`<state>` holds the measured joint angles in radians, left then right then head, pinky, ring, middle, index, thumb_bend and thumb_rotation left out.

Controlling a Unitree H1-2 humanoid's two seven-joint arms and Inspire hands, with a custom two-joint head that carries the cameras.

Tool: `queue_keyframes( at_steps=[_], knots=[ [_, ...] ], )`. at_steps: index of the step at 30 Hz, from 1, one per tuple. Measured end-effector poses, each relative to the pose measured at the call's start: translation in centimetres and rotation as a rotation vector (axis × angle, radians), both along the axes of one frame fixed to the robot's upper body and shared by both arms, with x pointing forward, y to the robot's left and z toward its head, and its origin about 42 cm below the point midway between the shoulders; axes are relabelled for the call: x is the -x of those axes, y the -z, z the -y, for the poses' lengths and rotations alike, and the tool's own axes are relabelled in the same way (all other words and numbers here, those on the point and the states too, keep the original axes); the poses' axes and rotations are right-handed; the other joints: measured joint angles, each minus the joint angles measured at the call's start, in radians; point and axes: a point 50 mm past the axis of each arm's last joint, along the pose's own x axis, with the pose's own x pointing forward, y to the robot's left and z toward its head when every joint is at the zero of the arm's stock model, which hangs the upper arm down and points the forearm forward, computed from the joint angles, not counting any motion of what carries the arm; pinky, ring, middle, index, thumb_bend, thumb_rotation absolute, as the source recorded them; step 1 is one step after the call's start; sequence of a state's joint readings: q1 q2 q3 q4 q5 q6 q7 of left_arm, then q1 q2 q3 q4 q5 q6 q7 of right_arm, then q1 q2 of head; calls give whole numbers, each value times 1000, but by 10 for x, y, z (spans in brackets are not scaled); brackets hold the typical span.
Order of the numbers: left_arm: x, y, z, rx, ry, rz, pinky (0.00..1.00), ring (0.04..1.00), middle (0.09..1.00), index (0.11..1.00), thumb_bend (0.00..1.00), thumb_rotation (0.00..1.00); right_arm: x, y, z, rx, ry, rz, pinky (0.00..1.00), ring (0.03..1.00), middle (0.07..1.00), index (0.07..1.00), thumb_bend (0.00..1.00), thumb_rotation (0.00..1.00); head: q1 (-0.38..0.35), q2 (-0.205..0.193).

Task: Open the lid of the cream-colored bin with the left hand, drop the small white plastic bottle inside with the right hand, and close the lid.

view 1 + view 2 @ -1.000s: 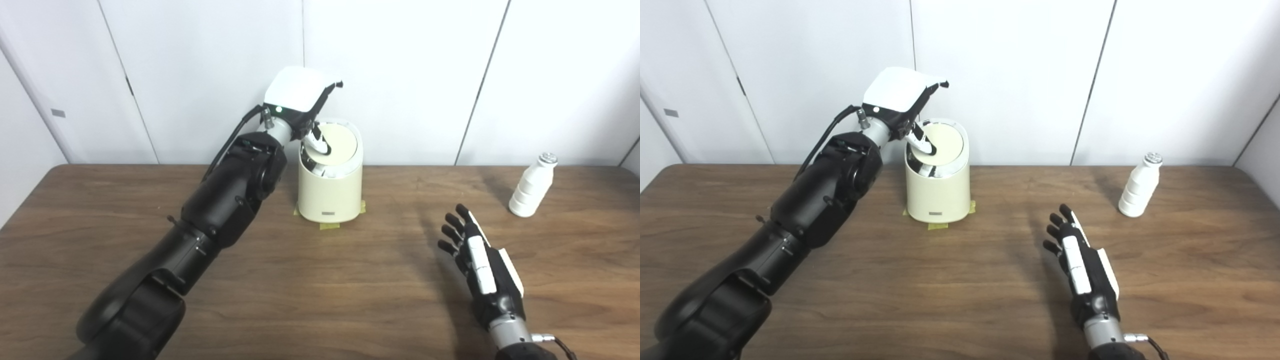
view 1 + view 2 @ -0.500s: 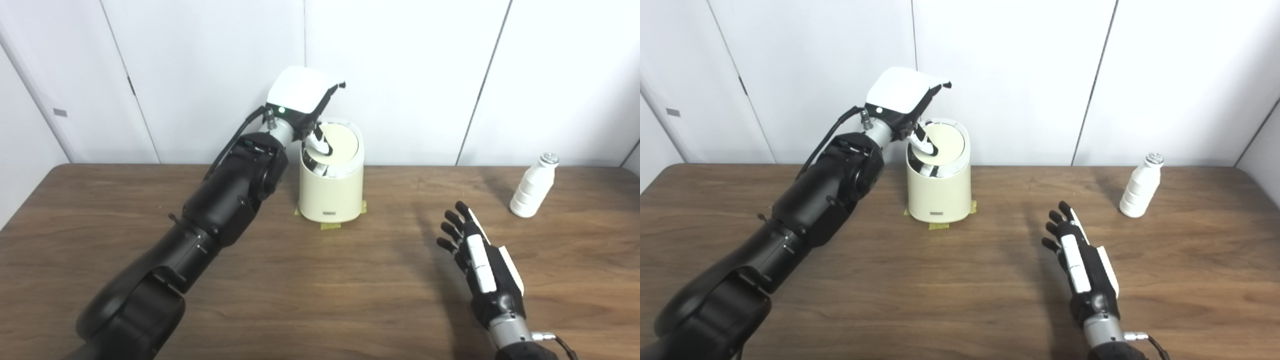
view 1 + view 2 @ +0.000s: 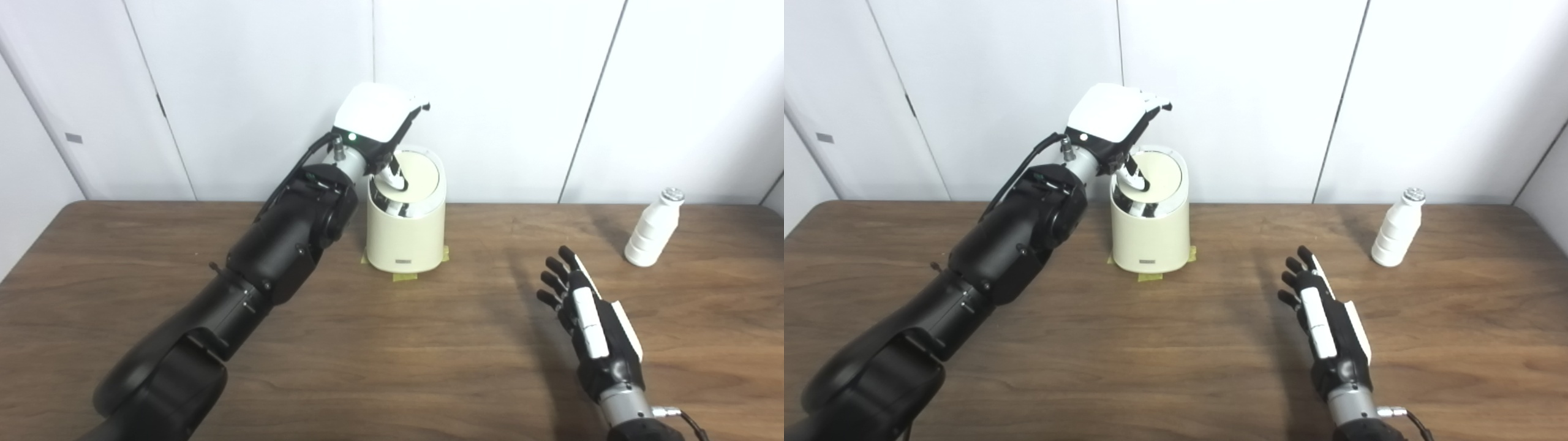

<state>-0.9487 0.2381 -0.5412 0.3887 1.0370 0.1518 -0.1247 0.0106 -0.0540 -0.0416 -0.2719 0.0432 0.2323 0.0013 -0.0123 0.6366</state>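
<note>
Bin (image 3: 405, 236) at table's (image 3: 392, 343) back edge, taped down so pushing won't shift it. Lid (image 3: 414, 174) shut, level in its rim. My left hand (image 3: 381, 125) above it, a digit pressing the lid down; holds nothing. Bottle (image 3: 652, 228) upright far right, untouched. Right hand (image 3: 585, 318) open, fingers spread, waiting near it.

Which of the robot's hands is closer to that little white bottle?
The right. The right hand is held open above the table, in front of and left of the bottle without touching it. The left hand is far across, over the cream bin.
</note>
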Motion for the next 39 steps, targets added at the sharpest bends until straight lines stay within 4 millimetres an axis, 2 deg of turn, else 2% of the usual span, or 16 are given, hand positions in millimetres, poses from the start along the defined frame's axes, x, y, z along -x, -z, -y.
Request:
queue_keyframes(
  at_steps=[7, 12, 15, 17, 19, 22, 24, 26, 27, 29, 31, 36, 39],
  knots=[
    [16, -24, 0, 47, -27, -92, 767, 872, 862, 819, 972, 119, 0, -1, 1, -1, 4, -1, 868, 923, 934, 962, 693, 917, -2, 3],
    [22, -43, -8, 98, -26, -75, 744, 826, 824, 788, 953, 162, 0, -1, 3, 3, 8, -1, 862, 922, 934, 961, 703, 917, -2, 5],
    [27, -57, -18, 161, -18, -45, 737, 816, 818, 770, 881, 179, 0, -1, 3, 3, 9, -2, 858, 921, 934, 960, 688, 918, -2, 5],
    [32, -64, -28, 223, -14, -17, 642, 752, 774, 753, 759, 197, 0, -1, 3, 6, 10, -1, 853, 915, 928, 955, 680, 922, -5, 2],
    [39, -64, -40, 296, -12, 27, 611, 735, 765, 749, 704, 213, 0, 0, 3, 14, 14, -3, 852, 914, 927, 955, 674, 926, -8, 2],
    [51, -50, -58, 394, -34, 18, 592, 741, 773, 750, 621, 247, 1, -1, 3, 28, 21, -3, 852, 916, 929, 958, 658, 922, -8, 3],
    [64, -33, -70, 484, -65, -9, 605, 740, 766, 748, 580, 283, 1, -1, 3, 34, 21, -3, 854, 917, 931, 959, 654, 888, -9, 3],
    [73, -13, -78, 584, -96, -77, 590, 720, 756, 750, 509, 364, 1, -1, 3, 33, 22, -2, 860, 921, 938, 962, 649, 842, -9, 3],
    [78, -3, -83, 649, -115, -119, 589, 714, 761, 763, 474, 444, 1, -1, 3, 31, 20, -3, 857, 921, 938, 963, 641, 828, -9, 2],
    [87, 16, -93, 794, -156, -213, 645, 729, 770, 780, 419, 679, 1, -1, 3, 25, 17, -2, 843, 915, 936, 963, 627, 801, -9, 0],
    [92, 28, -99, 907, -167, -285, 679, 755, 791, 806, 421, 813, 1, -1, 3, 25, 17, -2, 833, 909, 932, 963, 611, 791, -12, -2],
    [114, 48, -116, 1182, -142, -360, 759, 802, 841, 884, 404, 894, 1, -2, 5, 25, 22, 1, 841, 915, 934, 965, 587, 799, -12, -2],
    [129, 72, -118, 1289, -150, -411, 773, 806, 848, 903, 425, 932, 1, -2, 6, 28, 25, 6, 843, 914, 930, 961, 590, 789, -12, -2]
  ],
)
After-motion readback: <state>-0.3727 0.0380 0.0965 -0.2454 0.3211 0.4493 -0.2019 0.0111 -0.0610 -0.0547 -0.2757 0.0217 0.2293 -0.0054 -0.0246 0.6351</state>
